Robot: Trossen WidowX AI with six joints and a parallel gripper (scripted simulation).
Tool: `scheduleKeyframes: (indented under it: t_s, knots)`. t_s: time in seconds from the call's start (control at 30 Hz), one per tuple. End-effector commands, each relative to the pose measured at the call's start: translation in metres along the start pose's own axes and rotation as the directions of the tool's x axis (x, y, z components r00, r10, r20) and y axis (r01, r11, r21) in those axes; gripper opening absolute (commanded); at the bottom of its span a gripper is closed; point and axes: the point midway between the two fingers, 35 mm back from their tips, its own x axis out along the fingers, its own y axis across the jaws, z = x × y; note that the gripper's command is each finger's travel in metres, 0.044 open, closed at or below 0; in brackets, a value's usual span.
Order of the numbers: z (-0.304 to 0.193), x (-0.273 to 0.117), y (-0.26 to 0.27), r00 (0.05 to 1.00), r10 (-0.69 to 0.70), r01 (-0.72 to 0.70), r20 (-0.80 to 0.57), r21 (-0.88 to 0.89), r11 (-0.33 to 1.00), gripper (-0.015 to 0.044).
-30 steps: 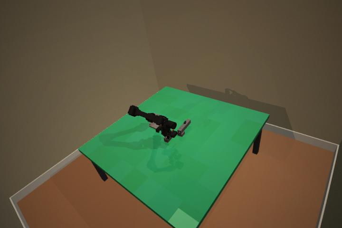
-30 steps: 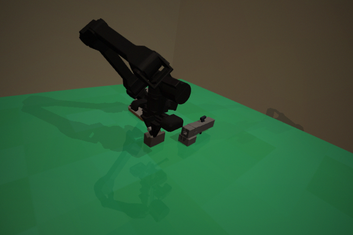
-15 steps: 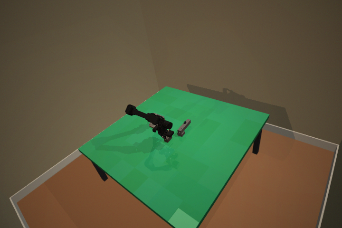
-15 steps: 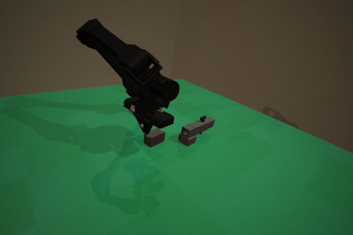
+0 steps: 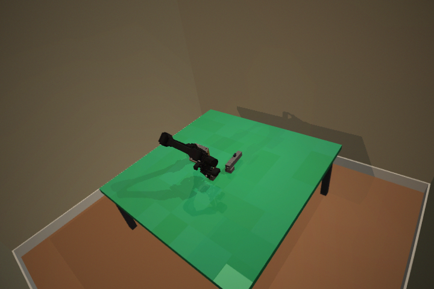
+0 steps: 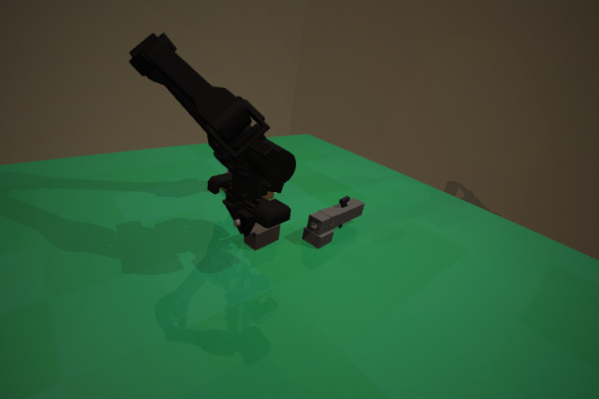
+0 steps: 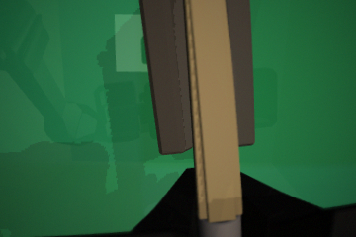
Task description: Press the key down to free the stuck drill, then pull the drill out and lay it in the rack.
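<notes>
My gripper (image 5: 208,173) (image 6: 244,229) (image 7: 206,176) is shut on the grey shank of the drill (image 7: 217,109), whose long tan body runs up the wrist view. The shank's silver end shows beside the fingers in the exterior view. The rack (image 5: 211,177) (image 6: 262,238) (image 7: 167,99) is a grey-brown grooved block under the gripper. The drill lies over its groove, roughly lined up; whether they touch is hidden. The grey square housing (image 5: 231,162) (image 6: 336,215) stands to the right, its front opening showing no drill. The dark key (image 5: 235,154) (image 6: 344,201) sticks up on its top.
The green table (image 5: 275,190) (image 6: 428,329) carries everything. The housing's front rests on a grey foot block (image 5: 229,169) (image 6: 318,238), close to the right of the gripper. The arm's pale base (image 5: 204,148) stands behind the gripper.
</notes>
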Motion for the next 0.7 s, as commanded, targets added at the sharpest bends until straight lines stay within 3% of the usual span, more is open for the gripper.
scheduleKeyframes:
  t_s: [0.0,0.6,0.67]
  knots:
    - [0.0,0.002,-0.001,1.0,-0.003,0.003,-0.001,-0.006,1.0,0.0]
    - [-0.001,0.026,-0.001,1.0,-0.003,0.003,-0.002,-0.006,1.0,0.0]
    - [-0.002,0.022,0.0,1.0,-0.001,0.001,-0.006,0.0,1.0,0.0053]
